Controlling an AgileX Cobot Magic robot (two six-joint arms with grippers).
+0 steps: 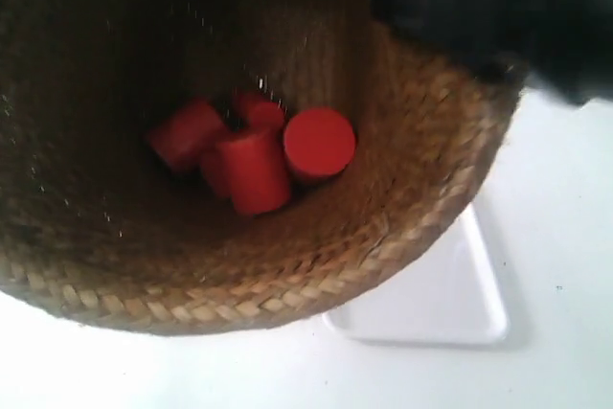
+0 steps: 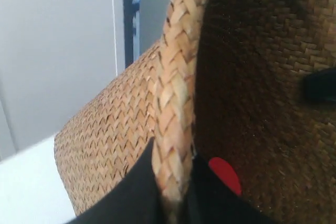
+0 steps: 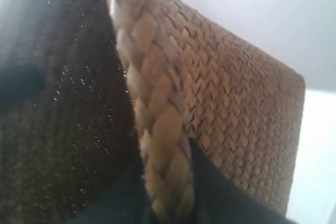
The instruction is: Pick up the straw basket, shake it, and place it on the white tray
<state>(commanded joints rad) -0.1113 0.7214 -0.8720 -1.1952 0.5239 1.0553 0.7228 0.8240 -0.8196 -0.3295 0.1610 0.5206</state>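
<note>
The straw basket [image 1: 421, 170] fills most of the exterior view, held up close to the camera and tilted, with several small red cylinders [image 1: 254, 155] lying in its dark inside. Below it on the white table lies the white tray [image 1: 450, 304], partly covered by the basket. My left gripper [image 2: 173, 182] is shut on the basket's braided rim [image 2: 176, 93], one black finger outside and one inside; a red cylinder [image 2: 226, 174] shows past it. My right gripper [image 3: 168, 187] is shut on the opposite rim [image 3: 152, 103] the same way. A dark arm [image 1: 498, 7] shows at the exterior view's upper right.
The white table [image 1: 565, 217] spreads around the tray. A pale wall with a dark blue upright strip [image 2: 127, 19] stands behind the basket in the left wrist view.
</note>
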